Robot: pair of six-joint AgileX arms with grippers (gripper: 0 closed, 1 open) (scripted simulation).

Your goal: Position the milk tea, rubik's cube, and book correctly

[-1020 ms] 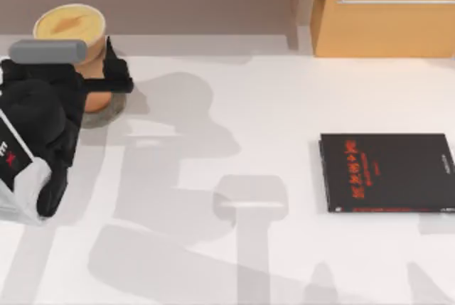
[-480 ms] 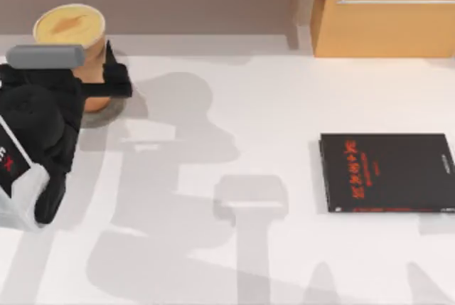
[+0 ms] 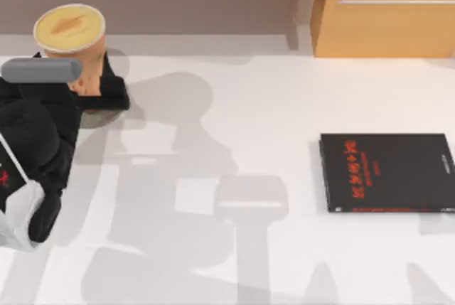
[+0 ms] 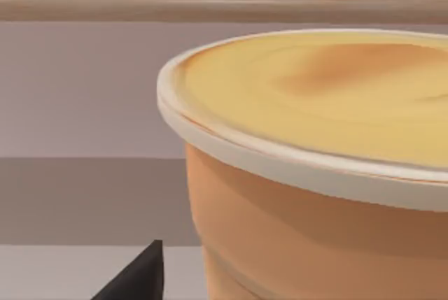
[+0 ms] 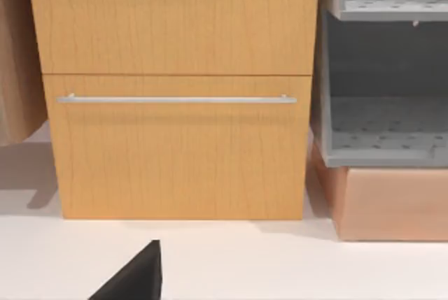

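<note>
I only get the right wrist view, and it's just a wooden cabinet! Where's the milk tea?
Observer: The milk tea stands at the far left of the table, seen from the top.
Operator: Is a pincer near it?
Observer: Yes, the left pincer is right at the cup's lower part.
Operator: Anything else on the table?
Observer: A black book with red lettering lies flat on the right side.

Black left arm (image 3: pixel 35 141), grey cylinder, white cover, red mark
</note>
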